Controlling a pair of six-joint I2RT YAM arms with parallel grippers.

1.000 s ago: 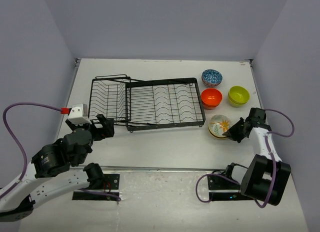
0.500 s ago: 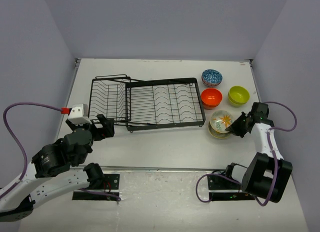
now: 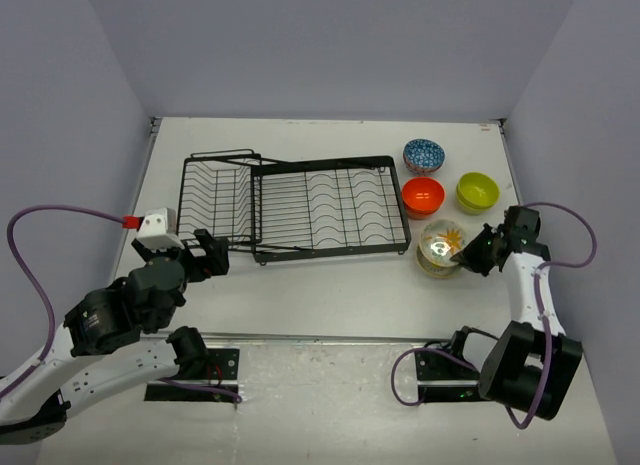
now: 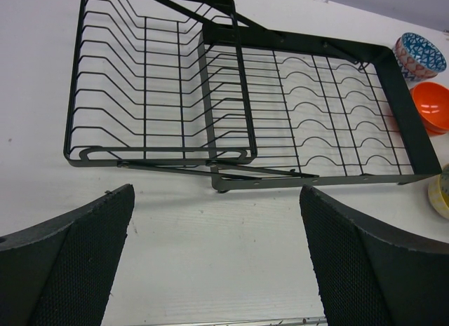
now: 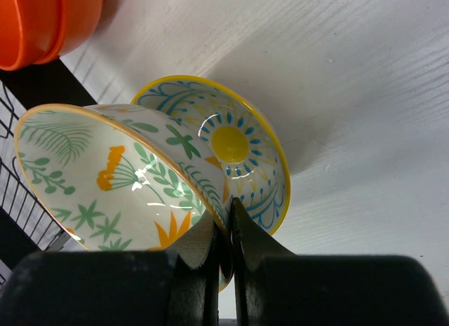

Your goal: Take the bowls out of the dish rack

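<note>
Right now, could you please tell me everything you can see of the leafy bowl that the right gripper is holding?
The leafy bowl is small, round and glossy like glazed ceramic: cream with green sprigs and orange flowers, orange-yellow rim. It is tilted steeply, its rim pinched by the right gripper, over a blue-and-yellow bowl on the table; whether they touch is unclear.

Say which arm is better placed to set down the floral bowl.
Right. The right gripper is shut on the rim of the floral bowl, tilted above the yellow-rimmed bowl. The left gripper is open by the dish rack, far from both.
</note>
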